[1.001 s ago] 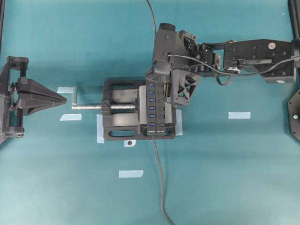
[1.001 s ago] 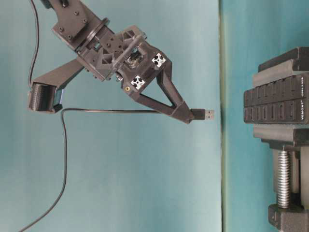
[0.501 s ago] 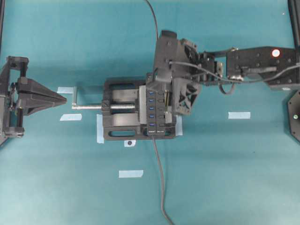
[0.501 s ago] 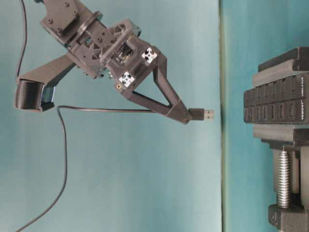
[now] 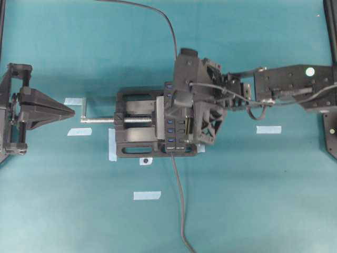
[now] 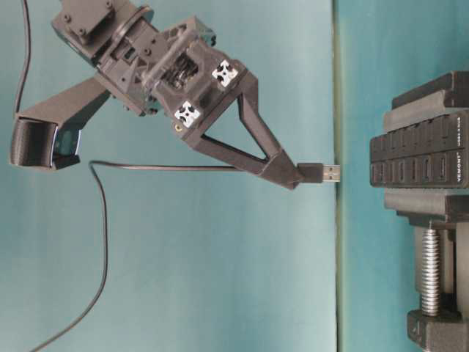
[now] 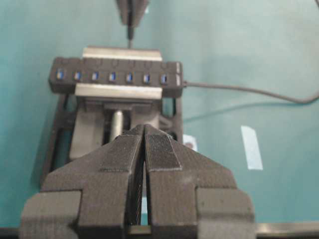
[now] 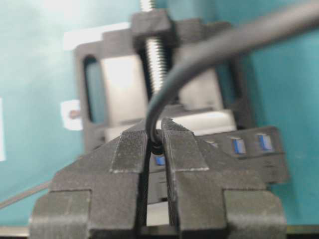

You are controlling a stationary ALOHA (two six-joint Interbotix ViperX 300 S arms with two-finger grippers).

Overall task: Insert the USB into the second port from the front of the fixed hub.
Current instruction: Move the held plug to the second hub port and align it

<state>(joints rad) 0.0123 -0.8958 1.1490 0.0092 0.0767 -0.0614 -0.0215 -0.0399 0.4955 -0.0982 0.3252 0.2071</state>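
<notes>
My right gripper [image 6: 295, 175] is shut on the USB [image 6: 323, 173], a small black plug whose silver tip points at the fixed hub [image 6: 420, 158]. A short gap separates tip and hub. From overhead, the right gripper [image 5: 178, 103] hangs over the back half of the hub [image 5: 176, 138], hiding several of its blue slots. The right wrist view has the plug [image 8: 157, 137] pinched between the pads, its thin cable [image 8: 199, 54] curving up, with blue slots [image 8: 239, 145] below. My left gripper [image 5: 62, 110] is shut on nothing, far left of the vise; its wrist view faces the hub [image 7: 117, 77].
A black vise [image 5: 134, 138] with a silver screw [image 5: 100, 120] clamps the hub. The hub's thicker cable [image 5: 179, 200] runs to the front edge. The USB's thin cable [image 5: 158, 11] trails to the back. Blue tape strips [image 5: 268, 129] lie on the teal table.
The right gripper has carried the USB closer to the hub and forward along its row of slots. The left gripper has not moved.
</notes>
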